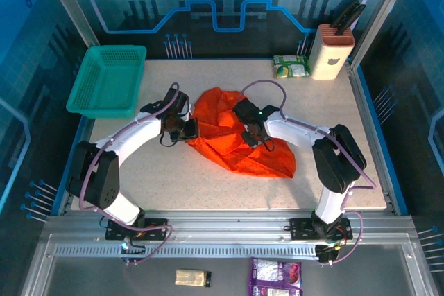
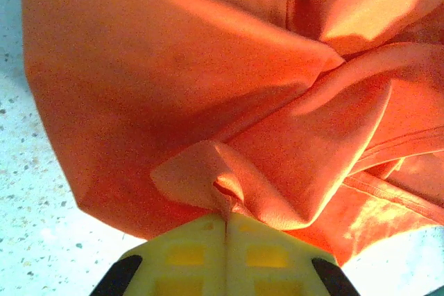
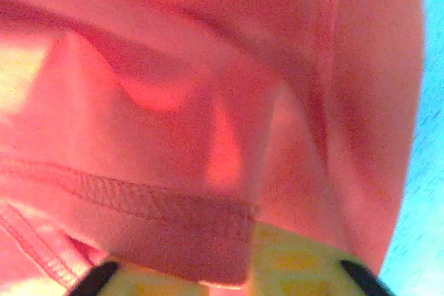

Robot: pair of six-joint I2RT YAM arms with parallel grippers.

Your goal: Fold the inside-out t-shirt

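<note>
From above: inside-out t-shirt (image 1: 267,161), bright orange-red, in a crumpled heap near the middle of the speckled bench (image 1: 208,192), between the two wrists. Left arm (image 1: 132,140) bent in from the left, left jaws at the heap's left edge, touching cloth. Right arm (image 1: 305,133) bent in from the right, right jaws down on the upper middle of the heap, cloth spread below and to the right of them. Teal mesh basket (image 1: 107,77) at the far left corner, well apart from the shirt. Knife block (image 1: 331,50) and green packet (image 1: 291,66) at the far right, also apart from it.

Left wrist: t-shirt (image 2: 173,67) across nearly the whole picture, in broad soft folds. Pale speckled bench (image 2: 28,206) down the left side. Two yellow pads (image 2: 184,258) at the bottom, pressed flat together with no gap; left jaws fully closed, a small puckered fold of the shirt nipped at the tip.

Right wrist: t-shirt (image 3: 208,67) very close and blurred, draped right over the right jaws. Stitched hem (image 3: 139,195) hanging across their left half, bare yellow pad (image 3: 298,261) beside it at the bottom right. Meeting line hidden under cloth, so closed or parted, gripping or not: impossible to tell. Strip of pale bench (image 3: 430,171) at the right edge.
</note>
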